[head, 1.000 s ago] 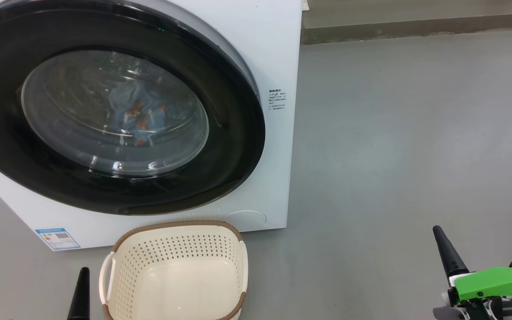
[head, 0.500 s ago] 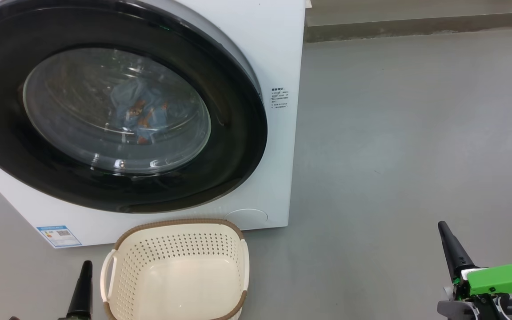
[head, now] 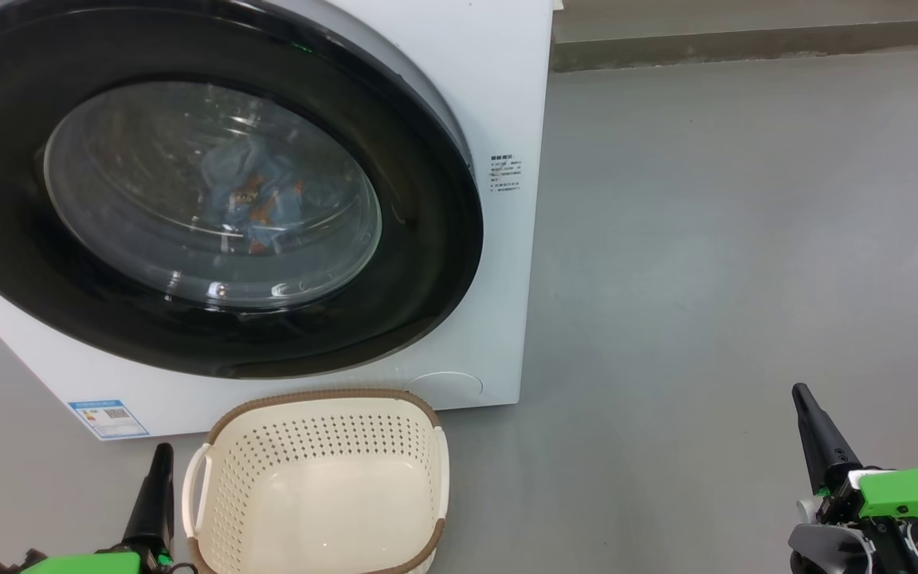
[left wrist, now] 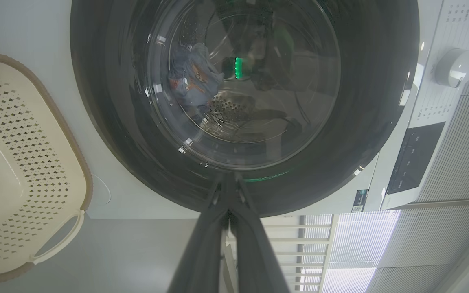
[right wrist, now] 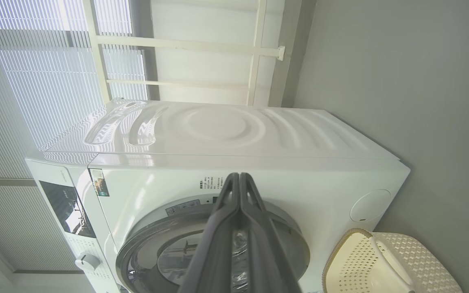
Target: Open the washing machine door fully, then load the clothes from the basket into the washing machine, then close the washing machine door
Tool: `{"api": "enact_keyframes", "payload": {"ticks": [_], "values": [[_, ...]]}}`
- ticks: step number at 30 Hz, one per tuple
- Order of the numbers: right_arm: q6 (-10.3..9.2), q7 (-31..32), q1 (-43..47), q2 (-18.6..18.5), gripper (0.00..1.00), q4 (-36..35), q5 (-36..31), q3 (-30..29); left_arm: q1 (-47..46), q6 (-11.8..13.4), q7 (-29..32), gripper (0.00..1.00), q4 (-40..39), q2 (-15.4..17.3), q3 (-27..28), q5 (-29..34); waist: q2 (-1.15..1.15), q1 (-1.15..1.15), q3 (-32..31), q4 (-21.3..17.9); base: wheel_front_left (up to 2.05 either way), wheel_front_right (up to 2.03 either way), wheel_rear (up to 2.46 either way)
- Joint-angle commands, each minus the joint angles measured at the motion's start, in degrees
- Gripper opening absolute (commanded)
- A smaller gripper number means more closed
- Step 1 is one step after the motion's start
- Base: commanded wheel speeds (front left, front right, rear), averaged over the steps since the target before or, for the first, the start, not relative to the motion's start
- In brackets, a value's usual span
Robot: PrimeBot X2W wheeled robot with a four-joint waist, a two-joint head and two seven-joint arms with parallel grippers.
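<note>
The white washing machine stands at the left with its round black-rimmed door lying flat against its front. Through the glass I see the blue printed clothes in the drum, and the left wrist view shows those clothes too. The cream basket sits on the floor below the door with nothing in it. My left gripper is shut, low beside the basket's left handle. My right gripper is shut, far off at the lower right, holding nothing.
Grey floor spreads to the right of the machine, up to a low wall base at the back. In the wrist views there are window blinds and the machine's control panel.
The whole picture has shifted slightly, so the camera moved. Both grippers now reach a little higher in the head view. Door, basket and clothes stand as before.
</note>
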Motion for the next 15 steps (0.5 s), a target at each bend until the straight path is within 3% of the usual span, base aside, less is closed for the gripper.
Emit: {"api": "enact_keyframes", "payload": {"ticks": [1,15], "values": [[0.02,0.75,-2.66,-0.15,0.00,-1.95,2.24,0.49,-2.83,0.14,0.68,0.00,-1.87,0.35,2.03,-1.64,0.00,0.00,0.04,0.05,0.00,0.00,0.00],[0.02,0.78,-2.67,-0.16,0.00,-1.97,2.48,0.47,-2.88,0.15,0.75,0.00,-1.88,0.32,2.05,-1.84,0.00,0.00,0.05,0.06,0.00,0.00,0.00]]}}
